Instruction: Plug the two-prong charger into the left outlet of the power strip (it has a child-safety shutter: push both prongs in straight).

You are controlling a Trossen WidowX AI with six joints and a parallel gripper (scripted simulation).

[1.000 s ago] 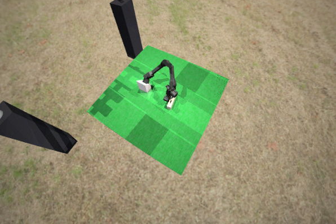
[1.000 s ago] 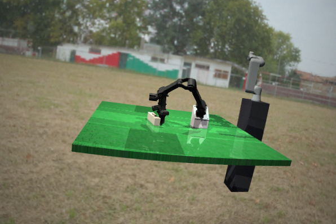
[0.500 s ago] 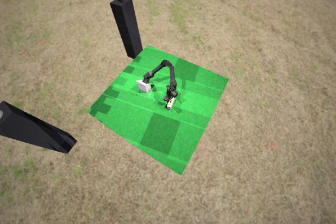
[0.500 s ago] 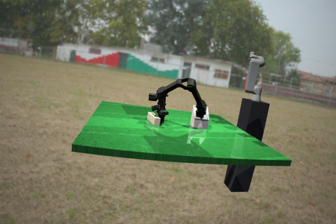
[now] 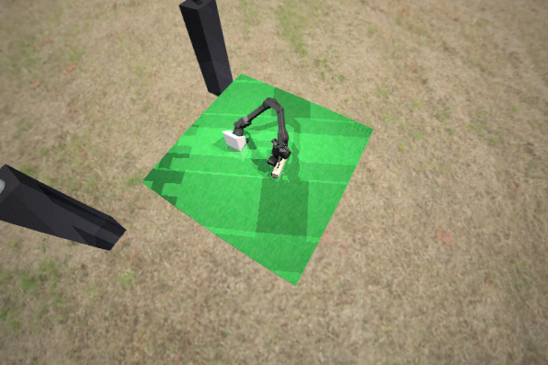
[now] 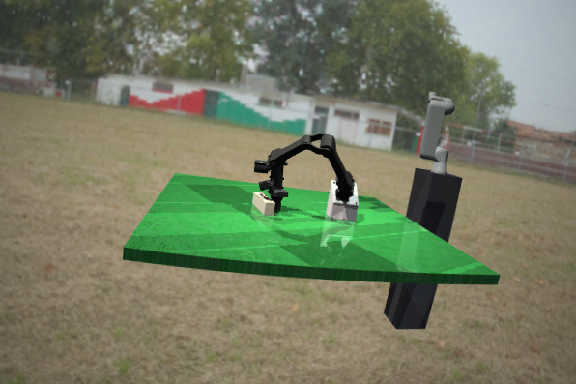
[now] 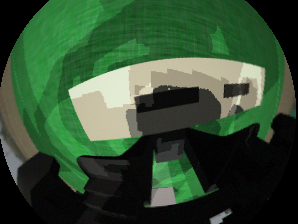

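Observation:
The power strip (image 5: 277, 172) (image 6: 262, 204) (image 7: 98, 120) is a cream block on the green table top. In the wrist view its face shows a long dark slot (image 7: 170, 99) near the middle and a shorter dark slot (image 7: 236, 90) at the right. My gripper (image 6: 277, 209) (image 7: 163, 130) points down close beside the strip's long side. It is shut on a small dark grey piece (image 7: 169, 150), which seems to be the charger. The prongs cannot be made out, and I cannot tell whether they touch the strip. In the top view the arm hides the fingertips.
The arm's white base block (image 5: 235, 141) (image 6: 342, 211) stands on the green table top (image 5: 221, 201) (image 6: 203, 241). Dark pillars (image 5: 207, 45) (image 6: 434, 202) stand beside the table. Another dark pillar (image 5: 60, 211) is at the left in the top view. Shadows cross the table top.

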